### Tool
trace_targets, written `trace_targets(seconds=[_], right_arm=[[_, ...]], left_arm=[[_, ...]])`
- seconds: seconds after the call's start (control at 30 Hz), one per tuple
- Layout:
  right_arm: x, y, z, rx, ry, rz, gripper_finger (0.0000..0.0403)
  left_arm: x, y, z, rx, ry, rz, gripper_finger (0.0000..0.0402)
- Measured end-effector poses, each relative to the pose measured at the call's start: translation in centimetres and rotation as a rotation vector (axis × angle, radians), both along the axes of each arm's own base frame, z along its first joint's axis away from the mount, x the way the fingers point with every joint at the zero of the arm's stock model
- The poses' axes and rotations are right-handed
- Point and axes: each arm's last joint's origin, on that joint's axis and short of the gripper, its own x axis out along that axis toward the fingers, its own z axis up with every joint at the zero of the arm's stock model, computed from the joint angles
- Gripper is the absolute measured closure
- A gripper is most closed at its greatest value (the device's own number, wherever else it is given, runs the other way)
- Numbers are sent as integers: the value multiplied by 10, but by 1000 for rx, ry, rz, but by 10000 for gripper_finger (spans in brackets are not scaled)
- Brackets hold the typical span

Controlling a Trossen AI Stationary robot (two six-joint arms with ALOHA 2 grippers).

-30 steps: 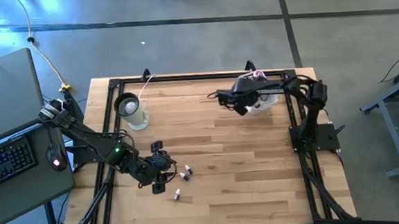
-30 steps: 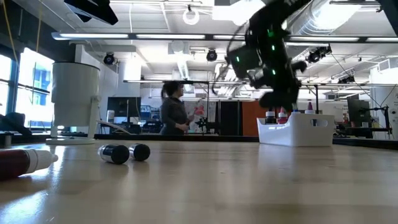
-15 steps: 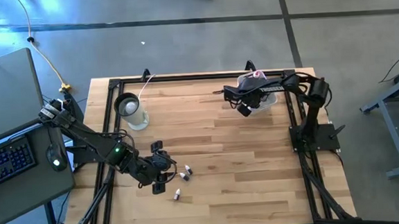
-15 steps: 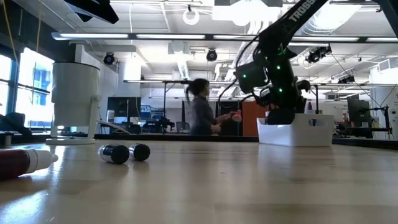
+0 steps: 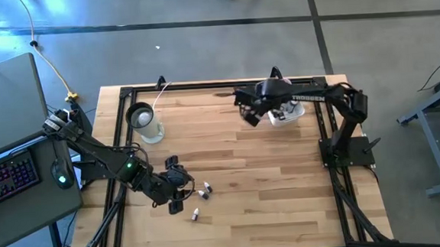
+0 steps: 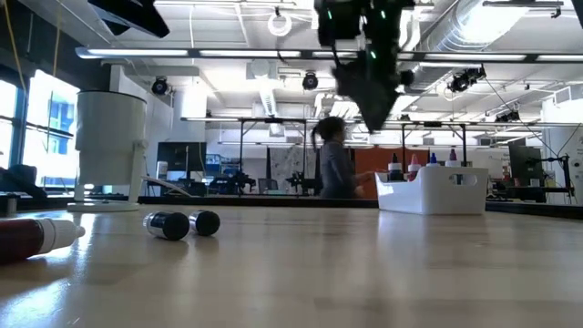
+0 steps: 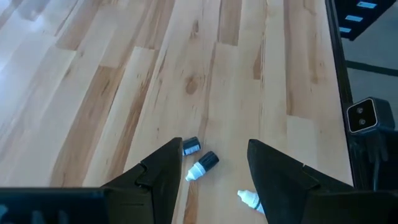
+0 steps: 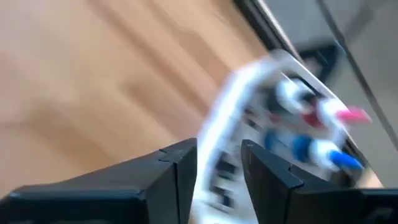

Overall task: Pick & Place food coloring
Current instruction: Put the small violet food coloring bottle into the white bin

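Three slim dark food coloring bottles with white tips lie on their sides on the wood table: two together (image 5: 205,189) and one (image 5: 196,214) nearer the front edge. My left gripper (image 5: 182,181) hovers open just to their left. In its wrist view, two bottles (image 7: 191,147) (image 7: 202,167) show between its fingers and below them. My right gripper (image 5: 250,114) hangs open and holds nothing, high above the table, beside the white tub (image 5: 288,112). Several food coloring bottles with red, pink and blue tops (image 8: 311,134) stand upright in the tub.
A white cup with a dark inside (image 5: 145,120) stands at the far left of the table. A black frame (image 5: 202,85) runs around the table's edges. Bare wood lies between the two arms. A person (image 6: 335,169) walks in the room behind the table.
My right gripper first dipped down to the tub. It then rose well clear of the tub and swung a little toward the table's left. The person in the background has walked from left to right.
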Motion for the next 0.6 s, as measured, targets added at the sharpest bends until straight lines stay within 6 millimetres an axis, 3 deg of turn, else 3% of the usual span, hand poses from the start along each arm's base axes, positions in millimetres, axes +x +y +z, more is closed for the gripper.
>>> trace_targets(seconds=[0.1, 0.23, 0.43, 0.6], right_arm=[[23, 34, 11, 9, -126, 163, 289], [49, 92, 5, 56, -312, 428, 294], [59, 169, -41, 58, -596, 701, 294], [52, 189, -78, 9, -843, 798, 294]], left_arm=[[-7, -5, -2, -11, 21, 34, 221], [-21, -14, -6, -13, 44, 96, 221], [-40, -23, -8, -22, 21, 185, 221], [-44, -28, -7, -58, -15, 230, 221]])
